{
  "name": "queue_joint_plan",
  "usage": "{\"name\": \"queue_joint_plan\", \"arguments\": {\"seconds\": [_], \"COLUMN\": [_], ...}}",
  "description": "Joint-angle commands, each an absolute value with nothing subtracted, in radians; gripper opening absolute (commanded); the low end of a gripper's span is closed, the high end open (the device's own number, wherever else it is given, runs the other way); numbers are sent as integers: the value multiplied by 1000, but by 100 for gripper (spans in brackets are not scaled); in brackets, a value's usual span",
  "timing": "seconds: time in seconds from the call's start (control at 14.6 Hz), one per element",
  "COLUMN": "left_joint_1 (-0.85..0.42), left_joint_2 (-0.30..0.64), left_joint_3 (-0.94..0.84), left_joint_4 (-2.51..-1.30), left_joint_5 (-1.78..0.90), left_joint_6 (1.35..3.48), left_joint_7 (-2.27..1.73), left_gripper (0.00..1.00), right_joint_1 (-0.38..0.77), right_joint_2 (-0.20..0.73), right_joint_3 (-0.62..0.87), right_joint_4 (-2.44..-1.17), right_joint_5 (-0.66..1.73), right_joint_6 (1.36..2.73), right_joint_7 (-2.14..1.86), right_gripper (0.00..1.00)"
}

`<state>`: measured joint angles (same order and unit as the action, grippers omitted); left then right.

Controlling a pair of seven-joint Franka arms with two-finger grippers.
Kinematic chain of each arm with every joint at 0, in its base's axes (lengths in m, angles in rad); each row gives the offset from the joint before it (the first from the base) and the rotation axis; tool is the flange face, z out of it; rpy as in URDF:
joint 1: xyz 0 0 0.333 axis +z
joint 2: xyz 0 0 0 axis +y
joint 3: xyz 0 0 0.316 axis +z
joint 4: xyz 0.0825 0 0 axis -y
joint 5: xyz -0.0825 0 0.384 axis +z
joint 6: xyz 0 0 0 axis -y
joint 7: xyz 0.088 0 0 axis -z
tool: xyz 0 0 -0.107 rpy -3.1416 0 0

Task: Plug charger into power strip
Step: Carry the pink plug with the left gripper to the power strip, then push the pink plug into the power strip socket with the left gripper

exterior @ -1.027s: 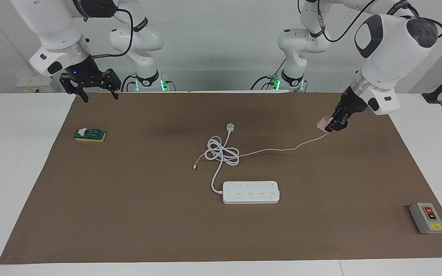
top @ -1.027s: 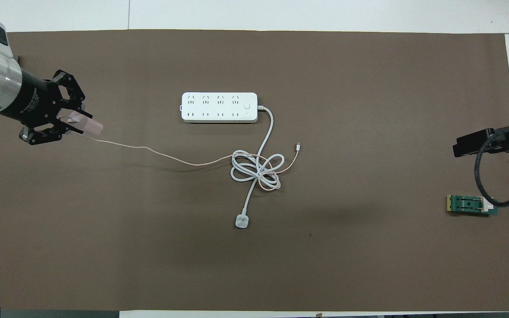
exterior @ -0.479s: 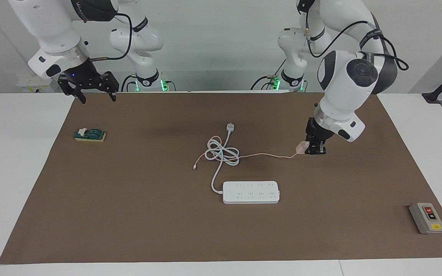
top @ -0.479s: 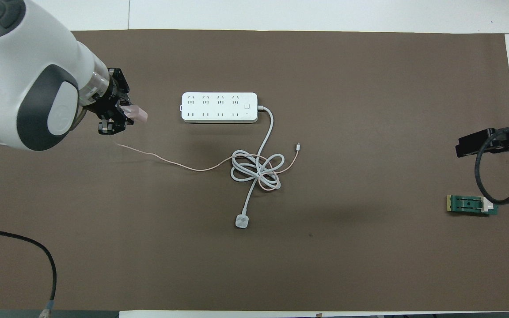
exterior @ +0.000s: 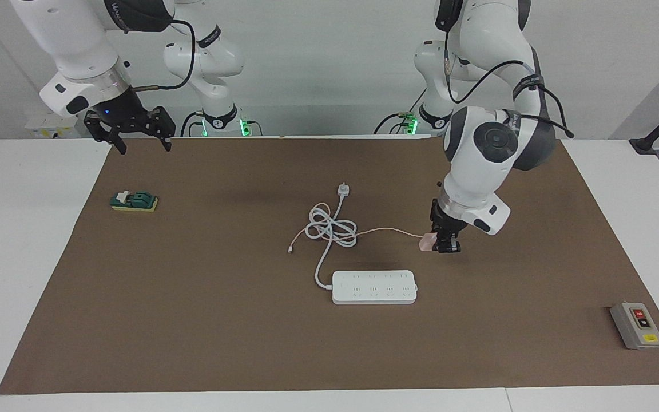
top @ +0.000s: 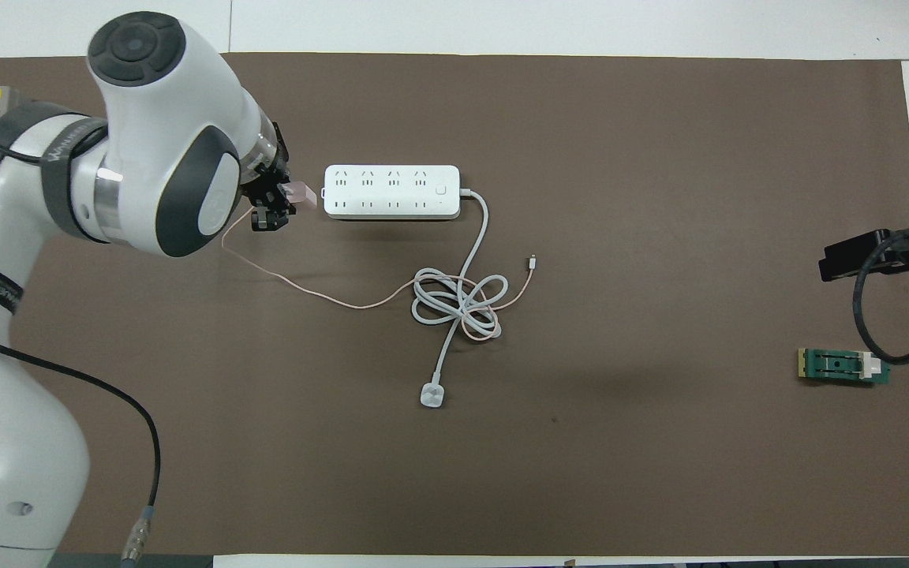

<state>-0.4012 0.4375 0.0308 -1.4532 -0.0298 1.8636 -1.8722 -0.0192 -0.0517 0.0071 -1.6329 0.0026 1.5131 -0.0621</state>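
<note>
The left claw (exterior: pixel 447 247) is gripping the pink charger (exterior: pixel 425 242) in the air just off the end of the power strip (exterior: pixel 374 286), whose length is running away toward the waiting, spread-open right claw (exterior: pixel 133 133).

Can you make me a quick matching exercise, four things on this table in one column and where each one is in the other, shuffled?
Things:
1. charger
2. power strip
3. green switch
4. grey button box

Places:
A. toward the right arm's end of the mat
B. held in the left end effector
C. mat corner at the left arm's end
D. flat on the mat, middle of the table

Pairs: 1-B, 2-D, 3-A, 4-C
</note>
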Motion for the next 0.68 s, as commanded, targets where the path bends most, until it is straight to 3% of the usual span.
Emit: {"name": "queue_joint_plan", "arguments": {"seconds": [0.0, 0.62], "left_joint_1": [-440, -445], "left_joint_2": [532, 626], "left_joint_3": [44, 49], "left_joint_4": [-1368, -1341], "left_joint_5": [-9, 35], "left_joint_6": [1868, 1916], "left_joint_7": [-1894, -1853], "left_gripper": [0, 0], "right_joint_1": [-32, -41], "right_joint_2": [-64, -66], "right_joint_3": [20, 20], "right_joint_4": [-1646, -1644], "right_joint_5": [-21, -21], "right_joint_6": [1511, 1508], "right_joint_7": [-41, -41], "right_gripper": [100, 100]}}
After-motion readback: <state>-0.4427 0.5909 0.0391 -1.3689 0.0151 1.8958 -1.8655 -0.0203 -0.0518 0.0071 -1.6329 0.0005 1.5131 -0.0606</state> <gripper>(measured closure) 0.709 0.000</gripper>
